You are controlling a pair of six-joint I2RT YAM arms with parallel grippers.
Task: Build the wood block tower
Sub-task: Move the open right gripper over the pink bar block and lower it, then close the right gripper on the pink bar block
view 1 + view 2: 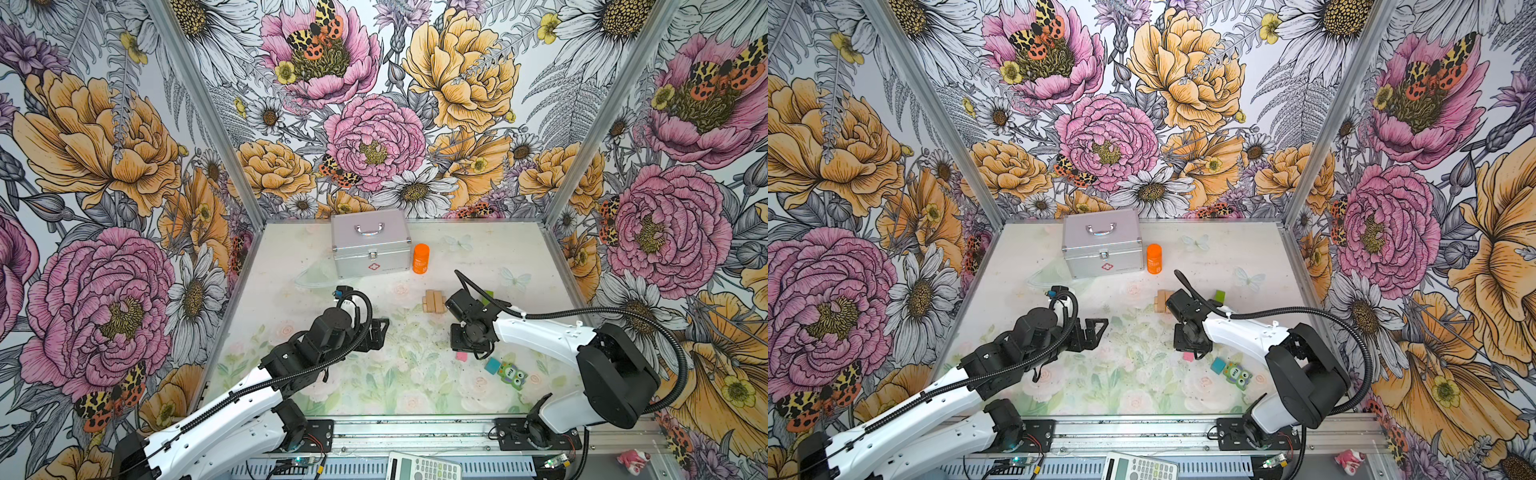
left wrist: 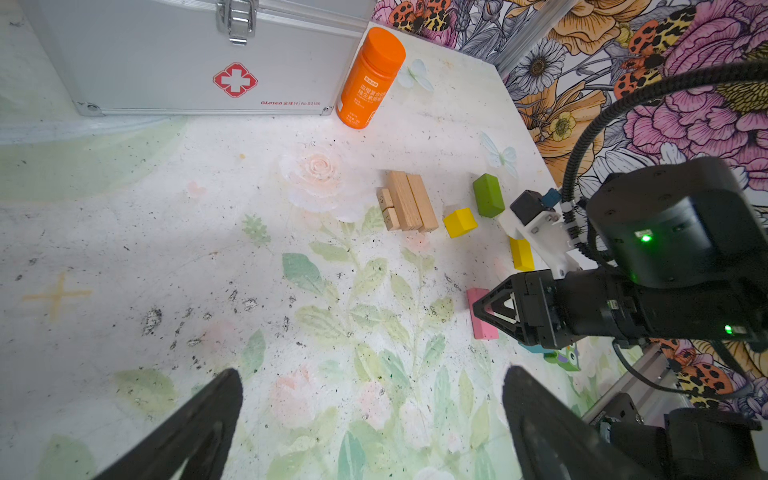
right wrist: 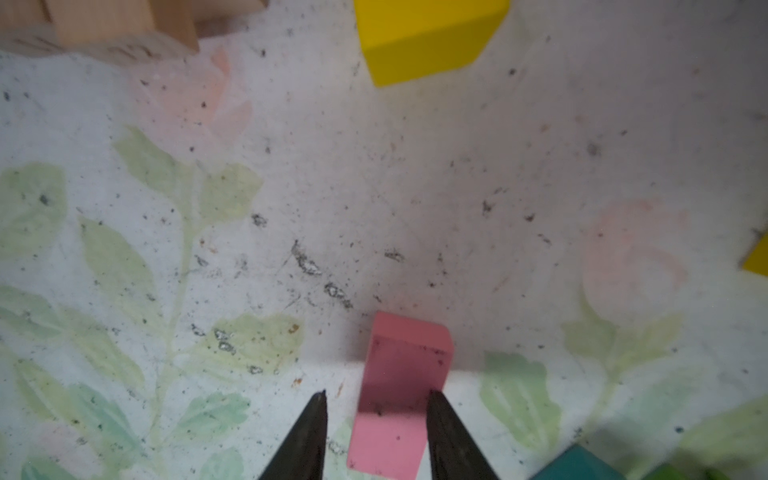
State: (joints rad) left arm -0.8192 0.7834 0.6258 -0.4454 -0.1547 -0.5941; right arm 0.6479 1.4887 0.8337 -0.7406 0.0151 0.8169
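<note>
My right gripper (image 3: 376, 395) points down at the pink plank (image 3: 401, 374), which lies flat on the table between its part-shut jaws. One finger touches the plank's edge and the other stands a small gap off. Tan planks (image 1: 433, 301) lie stacked crosswise behind it, with a yellow cube (image 2: 459, 222), a green bar (image 2: 488, 195) and a yellow bar (image 2: 521, 253) near them. A teal cube (image 1: 493, 365) and the green owl piece (image 1: 511, 376) lie to the right of the pink plank (image 1: 461, 356). My left gripper (image 1: 380, 332) hovers wide open and empty at mid-table.
A silver metal case (image 1: 370, 245) stands at the back with an orange bottle (image 1: 421, 258) beside it. A calculator (image 1: 424, 467) lies on the front rail. Flowered walls close in the table on three sides.
</note>
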